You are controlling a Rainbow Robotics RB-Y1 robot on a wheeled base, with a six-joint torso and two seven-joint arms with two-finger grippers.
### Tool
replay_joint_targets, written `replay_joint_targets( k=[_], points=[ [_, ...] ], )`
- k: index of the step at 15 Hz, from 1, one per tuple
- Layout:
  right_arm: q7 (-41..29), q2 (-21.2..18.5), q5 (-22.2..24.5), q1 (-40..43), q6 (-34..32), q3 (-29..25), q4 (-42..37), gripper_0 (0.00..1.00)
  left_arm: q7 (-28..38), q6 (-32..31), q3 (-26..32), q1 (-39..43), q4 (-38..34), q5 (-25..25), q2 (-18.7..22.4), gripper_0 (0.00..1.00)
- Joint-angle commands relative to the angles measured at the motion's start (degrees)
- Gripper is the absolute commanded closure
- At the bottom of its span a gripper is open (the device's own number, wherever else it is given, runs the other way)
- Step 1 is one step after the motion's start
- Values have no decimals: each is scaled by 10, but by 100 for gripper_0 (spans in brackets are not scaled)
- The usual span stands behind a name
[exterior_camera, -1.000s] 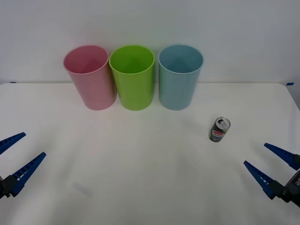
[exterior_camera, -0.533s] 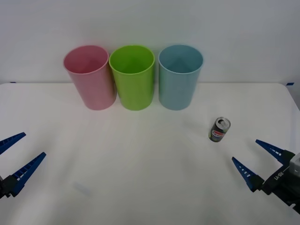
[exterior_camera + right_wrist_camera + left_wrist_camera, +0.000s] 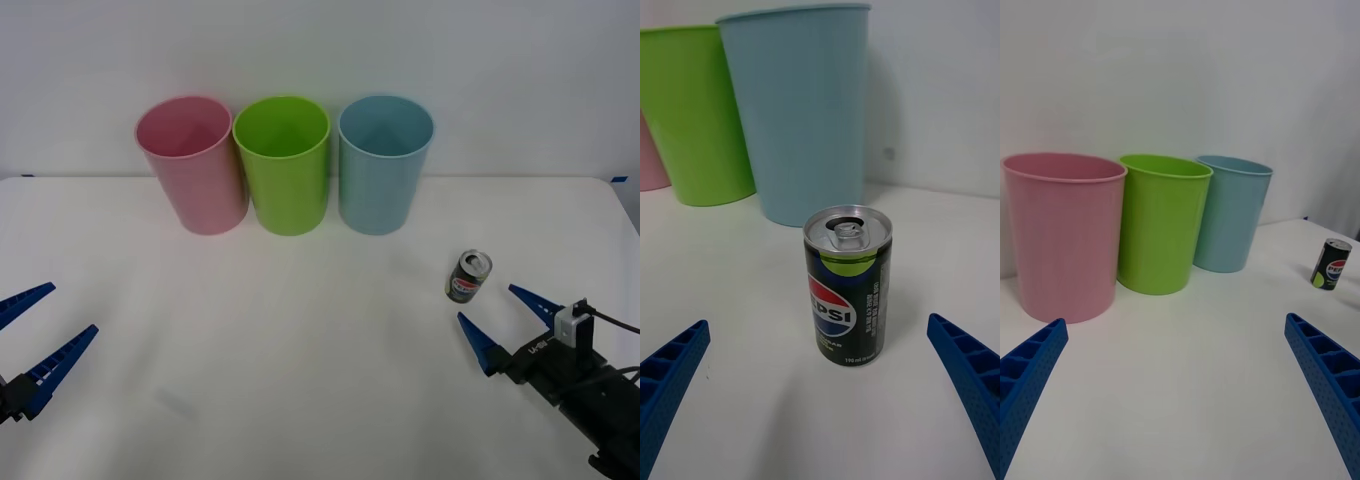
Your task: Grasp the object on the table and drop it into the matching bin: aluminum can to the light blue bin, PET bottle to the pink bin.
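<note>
The aluminum can [image 3: 468,277], a smooth dark metal cylinder, is being kept upright on the white table [image 3: 300,350], silver top up, at 4 o'clock from the tapered light blue bin [image 3: 384,165]. It is being faced by the right pincer [image 3: 503,320], ribbed blue fingers spread apart just beside it. The left pincer [image 3: 35,335] is being held spread at 8 o'clock.

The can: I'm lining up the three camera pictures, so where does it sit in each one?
Front view: the can stands right of centre on the table, just ahead of the open right gripper.
Right wrist view: the can stands dead centre.
Left wrist view: the can stands small at the right edge.
Shared landmark: the light blue bin, the bin nearest the can.
</note>
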Motion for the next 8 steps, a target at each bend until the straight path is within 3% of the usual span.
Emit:
replay_joint_targets(
  k=[1,8],
  points=[
    [8,16,12,-42,5,-1,47,0,0,0,0,0,0,0,0,0],
    [30,53,53,-114,27,-26,116,0,0,0,0,0,0,0,0,0]
  ],
)
